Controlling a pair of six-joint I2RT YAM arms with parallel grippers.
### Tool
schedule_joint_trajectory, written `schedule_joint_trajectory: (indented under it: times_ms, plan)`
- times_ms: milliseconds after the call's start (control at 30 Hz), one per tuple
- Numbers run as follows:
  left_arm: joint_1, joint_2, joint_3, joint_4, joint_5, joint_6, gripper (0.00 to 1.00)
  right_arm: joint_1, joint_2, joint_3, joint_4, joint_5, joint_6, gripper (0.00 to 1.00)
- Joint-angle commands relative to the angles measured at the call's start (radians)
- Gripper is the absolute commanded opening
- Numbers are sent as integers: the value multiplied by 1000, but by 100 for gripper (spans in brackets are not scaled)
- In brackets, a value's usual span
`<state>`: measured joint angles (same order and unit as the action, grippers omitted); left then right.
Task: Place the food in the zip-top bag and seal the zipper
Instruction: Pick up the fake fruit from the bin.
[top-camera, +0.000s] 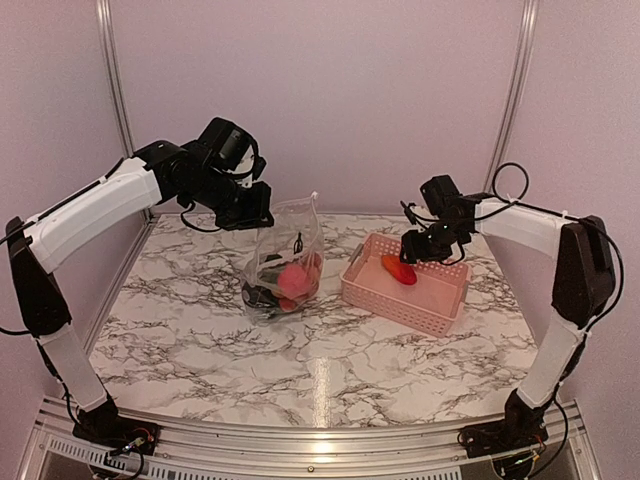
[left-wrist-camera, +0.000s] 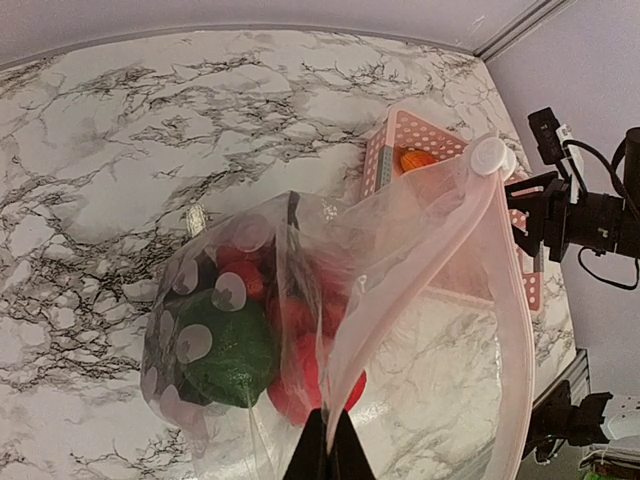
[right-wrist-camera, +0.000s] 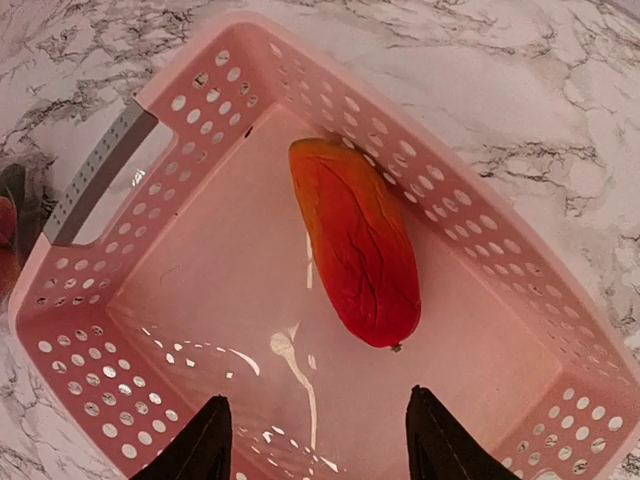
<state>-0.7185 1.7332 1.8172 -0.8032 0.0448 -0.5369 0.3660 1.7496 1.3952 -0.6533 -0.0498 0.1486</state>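
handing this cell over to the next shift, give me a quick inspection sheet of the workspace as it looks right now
surface: marble-pattern table, glare patch near the front edge
job's things: zip-top bag held up, mouth open, holding red pieces, a round green piece and a dark one; orange-red mango lies alone in the pink basket
clutter: nothing seen
grippers: left pincer shut on the bag's edge; right pincer open above the mango, holding nothing
cables: black cable loops off the right arm's wrist
surroundings: plain pale walls, metal frame posts
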Motion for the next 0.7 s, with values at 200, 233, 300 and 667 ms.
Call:
schedule_joint_trajectory:
  times_ms: [200,233,300,667]
  plan:
    - [7,-47,-41,12,9,-18,0,-6,189,165,-102,100,-25,66]
    - [7,-48,-43,12,9,-18,0,-6,207,175,-99,95,-30,66]
    - [7,-51,-45,12,9,-18,0,-6,242,196,-96,95,-40,67]
    - [7,-48,-49,15,12,-18,0,-7,402,321,-100,104,-50,62]
